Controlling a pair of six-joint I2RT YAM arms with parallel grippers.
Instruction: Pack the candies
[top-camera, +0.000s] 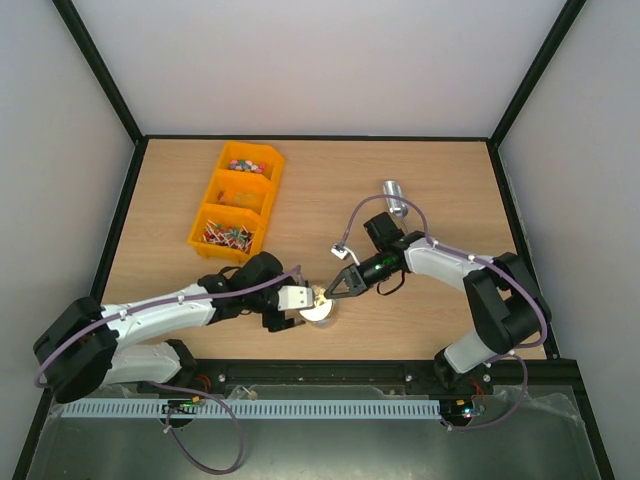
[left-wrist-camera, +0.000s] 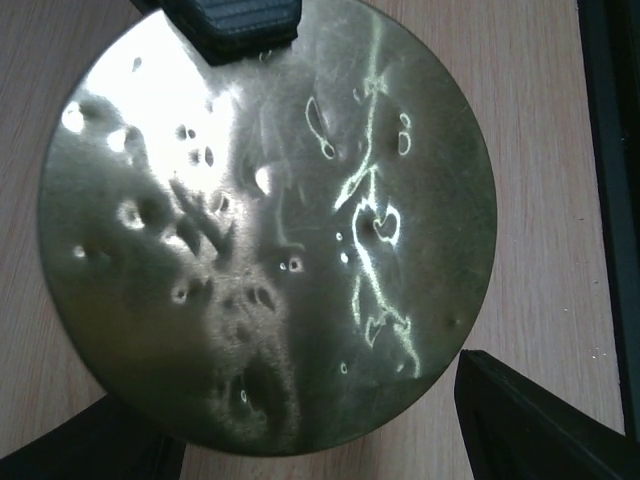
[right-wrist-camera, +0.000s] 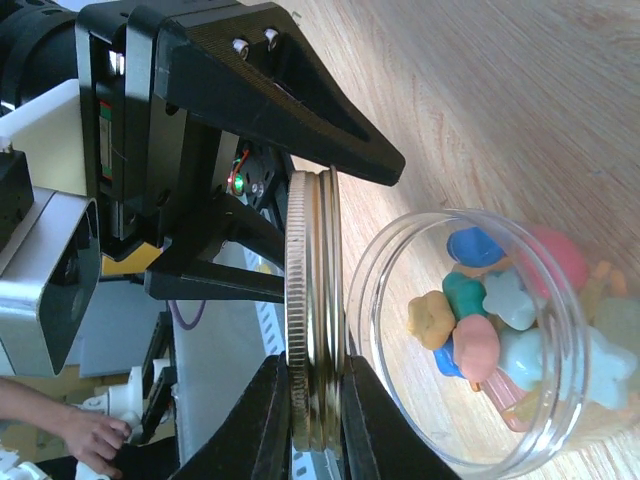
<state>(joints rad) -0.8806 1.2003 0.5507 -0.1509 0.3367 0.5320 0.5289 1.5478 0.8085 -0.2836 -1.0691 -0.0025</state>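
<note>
Wooden table (top-camera: 440, 180) boxed in by white walls. At 10 o'clock, an orange bin (top-camera: 220, 249) with candies (top-camera: 247, 163) in its far compartment. At 1 o'clock, a silver cylinder (top-camera: 393, 196), well apart from the rest. At 6 o'clock, near the arm bases, a clear jar (right-wrist-camera: 400, 440), mouth open toward the right wrist camera, more candies heaped inside; just beside its rim, a gold lid (left-wrist-camera: 270, 220). From 3 o'clock, the right gripper (top-camera: 332, 290): clamps the lid, one finger against each face. From 9 o'clock, the left gripper (left-wrist-camera: 290, 385): straddles the lid with fingers spread wide, one tip at the rim; pressing on it or merely near, cannot tell. Cannot tell either whether the jar stands or lies.
</note>
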